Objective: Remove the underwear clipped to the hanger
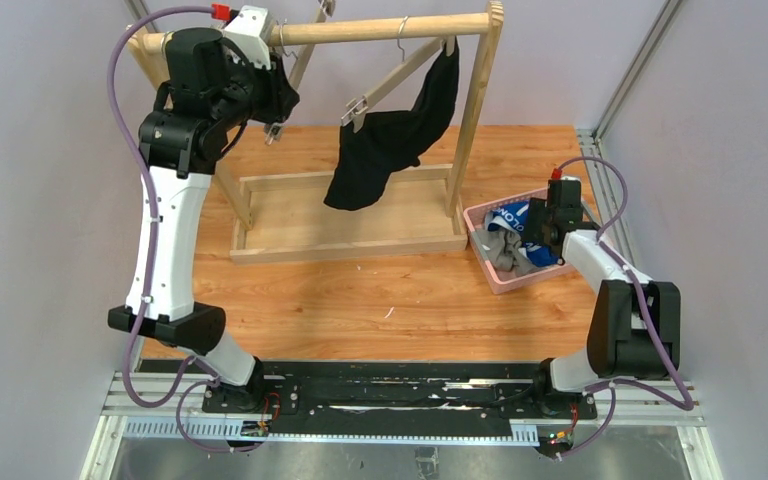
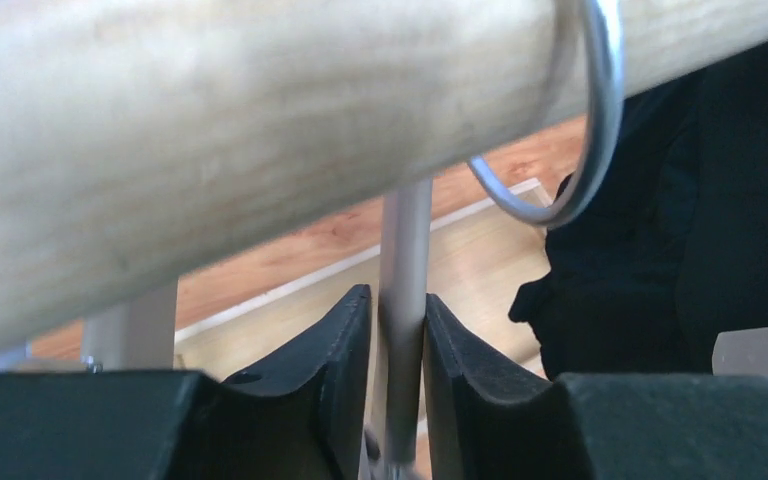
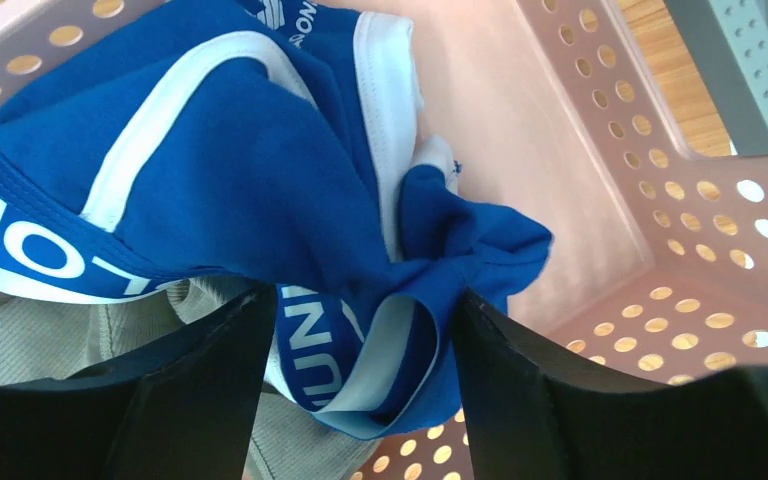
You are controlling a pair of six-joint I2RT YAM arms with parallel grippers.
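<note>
The black underwear [image 1: 390,140] hangs from a tilted metal clip hanger [image 1: 392,80] on the wooden rod [image 1: 380,30]; it also shows in the left wrist view [image 2: 680,250]. My left gripper [image 1: 276,122] is up by the rod's left end, partly open around a hanger's metal stem [image 2: 405,250], just below the rod [image 2: 260,130] in the left wrist view [image 2: 398,330]. My right gripper [image 1: 533,235] is over the pink basket [image 1: 480,215], jaws open [image 3: 360,350] around a fold of the blue underwear [image 3: 240,160]. The blue underwear lies on the grey-beige underwear [image 3: 40,340].
The wooden rack's base frame [image 1: 350,245] lies on the table behind the middle. A second hanger hook [image 2: 600,120] loops over the rod to the right of my left gripper. The basket's perforated walls [image 3: 660,200] surround my right gripper. Grey walls close both sides.
</note>
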